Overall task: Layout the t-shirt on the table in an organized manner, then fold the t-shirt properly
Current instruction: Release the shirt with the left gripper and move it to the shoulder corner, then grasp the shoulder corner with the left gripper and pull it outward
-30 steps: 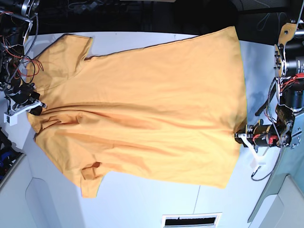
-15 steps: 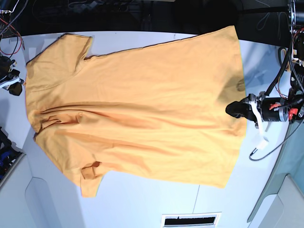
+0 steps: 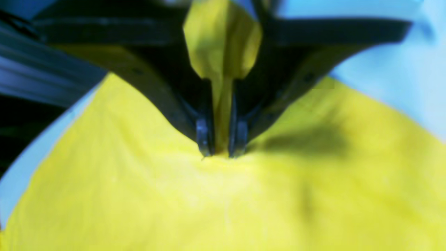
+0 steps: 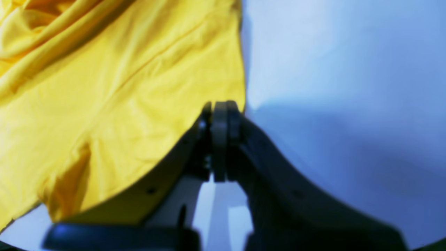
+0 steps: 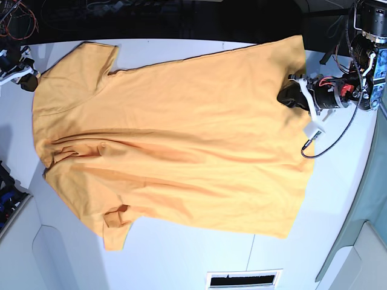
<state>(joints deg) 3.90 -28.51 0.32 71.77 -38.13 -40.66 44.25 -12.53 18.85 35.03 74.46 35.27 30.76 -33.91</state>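
The orange-yellow t-shirt (image 5: pixel 181 139) lies spread flat on the white table (image 5: pixel 181 254), sleeves on the view's left and hem on the right, with some creases near the collar. My left gripper (image 5: pixel 285 95) is above the cloth just inside the hem. In the left wrist view its fingertips (image 3: pixel 204 134) are above the t-shirt (image 3: pixel 223 195) a narrow gap apart, with the cloth below seen through the gap; left gripper (image 3: pixel 221 151). My right gripper (image 4: pixel 219 108) is shut and empty over bare table (image 4: pixel 331 69), right beside the t-shirt's edge (image 4: pixel 122 104); in the base view the right gripper (image 5: pixel 27 77) is by the upper sleeve.
A white vent grille (image 5: pixel 245 280) sits at the table's near edge. A grey-green panel (image 5: pixel 369 199) borders the right side. A black cable loop (image 5: pixel 320 145) hangs off the left arm over the hem. Dark equipment and wires line the far edge.
The left gripper let go of the lower hem, opened a little and moved along the hem to its upper part. The right gripper left the collar area and moved up beside the sleeve.
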